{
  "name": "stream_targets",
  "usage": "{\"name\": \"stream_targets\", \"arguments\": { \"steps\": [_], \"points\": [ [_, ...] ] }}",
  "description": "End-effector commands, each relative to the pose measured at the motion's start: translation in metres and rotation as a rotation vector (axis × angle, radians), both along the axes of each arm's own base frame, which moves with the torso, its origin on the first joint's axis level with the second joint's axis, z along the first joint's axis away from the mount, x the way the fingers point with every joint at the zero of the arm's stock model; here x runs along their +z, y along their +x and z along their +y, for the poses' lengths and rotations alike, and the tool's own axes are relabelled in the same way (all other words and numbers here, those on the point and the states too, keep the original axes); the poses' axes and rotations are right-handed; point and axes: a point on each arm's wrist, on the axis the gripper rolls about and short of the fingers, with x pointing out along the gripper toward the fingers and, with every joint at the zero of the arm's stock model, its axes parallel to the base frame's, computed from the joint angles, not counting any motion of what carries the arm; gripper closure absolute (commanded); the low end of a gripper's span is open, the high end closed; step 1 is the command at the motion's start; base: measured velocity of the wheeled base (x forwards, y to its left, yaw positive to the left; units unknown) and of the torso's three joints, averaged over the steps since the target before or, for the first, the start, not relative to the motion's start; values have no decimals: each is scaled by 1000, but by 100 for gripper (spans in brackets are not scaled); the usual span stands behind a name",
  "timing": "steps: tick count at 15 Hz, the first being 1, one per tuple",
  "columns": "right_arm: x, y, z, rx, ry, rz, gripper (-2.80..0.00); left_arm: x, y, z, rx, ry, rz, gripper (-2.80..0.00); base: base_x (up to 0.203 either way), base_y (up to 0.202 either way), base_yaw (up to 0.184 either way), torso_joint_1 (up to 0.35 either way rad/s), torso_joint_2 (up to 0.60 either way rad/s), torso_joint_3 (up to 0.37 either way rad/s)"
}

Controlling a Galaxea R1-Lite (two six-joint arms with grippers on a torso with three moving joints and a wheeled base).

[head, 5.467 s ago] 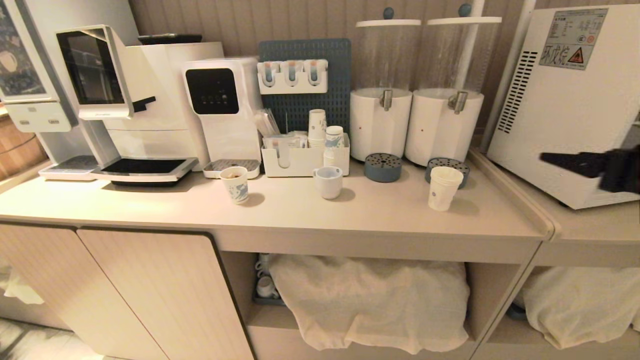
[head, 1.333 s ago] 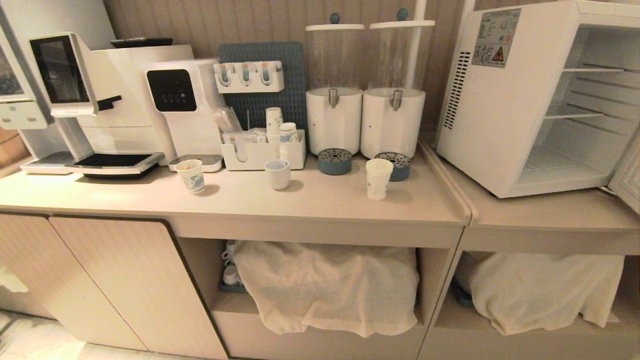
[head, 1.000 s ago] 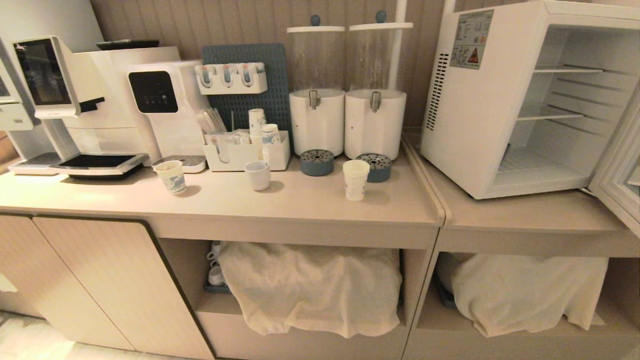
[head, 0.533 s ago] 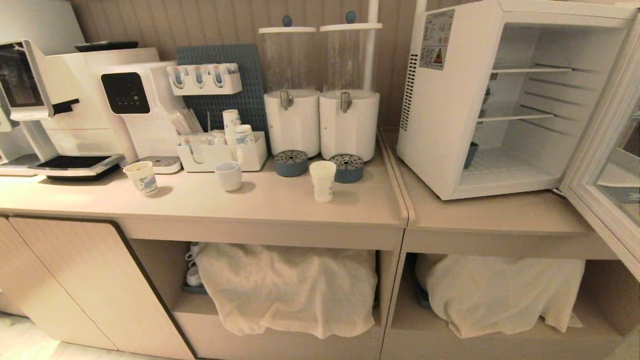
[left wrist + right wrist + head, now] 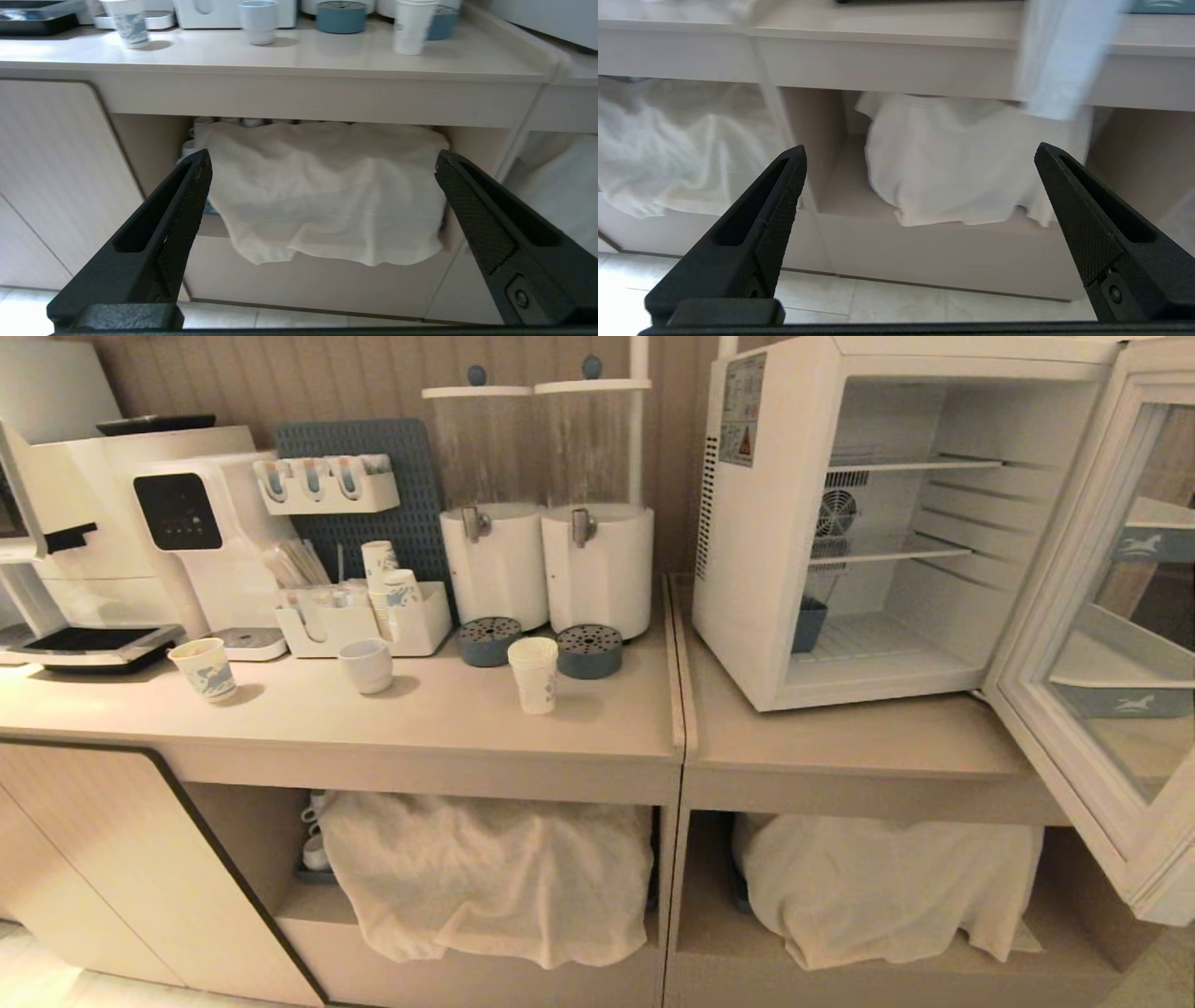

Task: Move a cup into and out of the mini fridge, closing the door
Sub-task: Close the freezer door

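Tall cup (image 5: pixel 534 674) upright on the bench (image 5: pixel 439 723), just before 2 white dispensers (image 5: pixel 546 565). Further right, mini fridge (image 5: pixel 756 551) gaping, door (image 5: pixel 1074 625) swung wide. Left pincer (image 5: pixel 322 205) and right pincer (image 5: pixel 920 200) both released, empty, low before the cloth-covered shelves.

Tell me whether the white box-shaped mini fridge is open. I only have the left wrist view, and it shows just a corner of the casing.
Observer: Yes. The glass door in its white frame is swung wide open to the right of the mini fridge.
Operator: Anything inside?
Observer: A small dark blue container sits on the fridge floor against the left wall.
Operator: Where is the right gripper?
Observer: The right gripper is open and holds nothing. It sits low, facing a white cloth in the open compartment under the counter.
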Motion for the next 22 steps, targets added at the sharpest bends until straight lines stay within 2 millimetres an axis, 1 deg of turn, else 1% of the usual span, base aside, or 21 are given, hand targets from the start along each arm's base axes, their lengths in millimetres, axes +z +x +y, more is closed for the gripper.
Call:
{"name": "stream_targets", "arguments": {
  "steps": [1,22],
  "points": [
    [0,0,0,1,-1,0,-280,-5,1,0,0,0,17,-280,0,-192,-3,7,2,7],
    [0,0,0,1,-1,-4,-280,-4,1,0,-1,0,14,-280,0,-191,0,3,3,2]
  ]
}}
